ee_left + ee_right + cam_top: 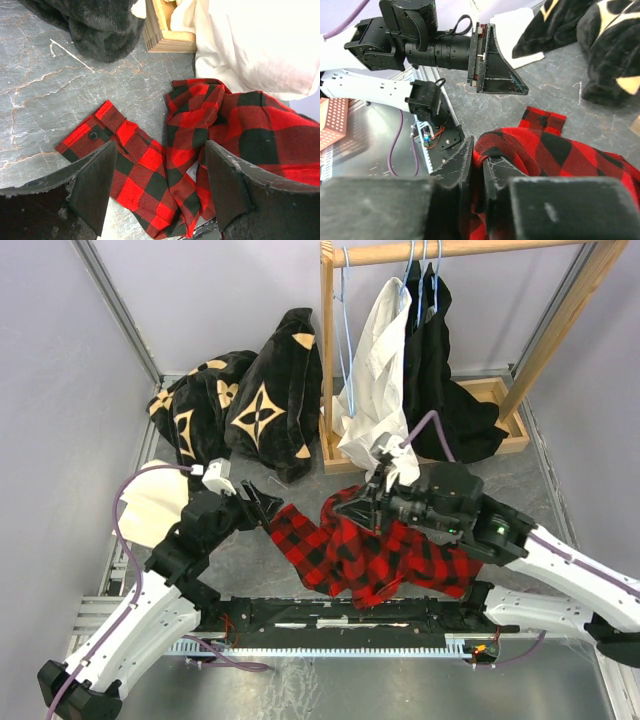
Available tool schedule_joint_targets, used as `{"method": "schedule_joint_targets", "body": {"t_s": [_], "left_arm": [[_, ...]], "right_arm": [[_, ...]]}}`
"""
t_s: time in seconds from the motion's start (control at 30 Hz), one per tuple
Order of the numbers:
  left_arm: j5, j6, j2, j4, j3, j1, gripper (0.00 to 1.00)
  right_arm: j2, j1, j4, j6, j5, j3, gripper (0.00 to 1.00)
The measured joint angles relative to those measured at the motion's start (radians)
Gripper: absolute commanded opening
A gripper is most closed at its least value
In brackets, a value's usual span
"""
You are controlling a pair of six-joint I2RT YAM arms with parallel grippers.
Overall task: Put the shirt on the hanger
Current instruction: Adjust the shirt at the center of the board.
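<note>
The red-and-black plaid shirt [385, 555] lies crumpled on the grey table between the arms; no lettering shows. My right gripper [357, 508] is shut on a raised fold of the shirt [555, 150], pinched between its fingers [465, 160]. My left gripper [266, 506] is open and empty, high above the table near the buttoned sleeve cuff [97, 131]. It also shows in the right wrist view [510, 82]. A light-blue wire hanger [345, 335] hangs empty on the wooden rail [450, 250].
A white shirt [380, 370] and black garments [440, 370] hang on the rail, above its wooden base [165, 30]. Black fabric with tan flower motifs [240, 405] is heaped at the back left. A cream sheet [155, 502] lies at the left edge.
</note>
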Motion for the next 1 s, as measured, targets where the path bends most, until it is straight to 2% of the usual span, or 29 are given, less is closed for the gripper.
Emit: {"method": "schedule_joint_targets", "body": {"t_s": [0.17, 0.3, 0.47, 0.63, 1.0], "left_arm": [[-0.009, 0.0, 0.012, -0.008, 0.011, 0.0, 0.79], [-0.024, 0.005, 0.012, -0.022, 0.018, 0.0, 0.84], [-0.055, 0.008, 0.012, -0.05, 0.02, 0.0, 0.91], [-0.078, 0.007, 0.023, -0.061, 0.021, 0.0, 0.92], [-0.08, 0.007, 0.054, -0.061, 0.029, 0.0, 0.92]], "right_arm": [[0.092, 0.028, 0.071, -0.008, 0.007, -0.014, 0.65], [0.087, 0.029, 0.017, -0.037, 0.07, -0.025, 0.85], [0.006, 0.029, -0.142, -0.093, 0.211, -0.023, 0.9], [-0.093, 0.029, -0.278, -0.114, 0.329, -0.023, 0.92], [-0.257, 0.029, -0.373, -0.109, 0.445, -0.023, 0.92]]}}
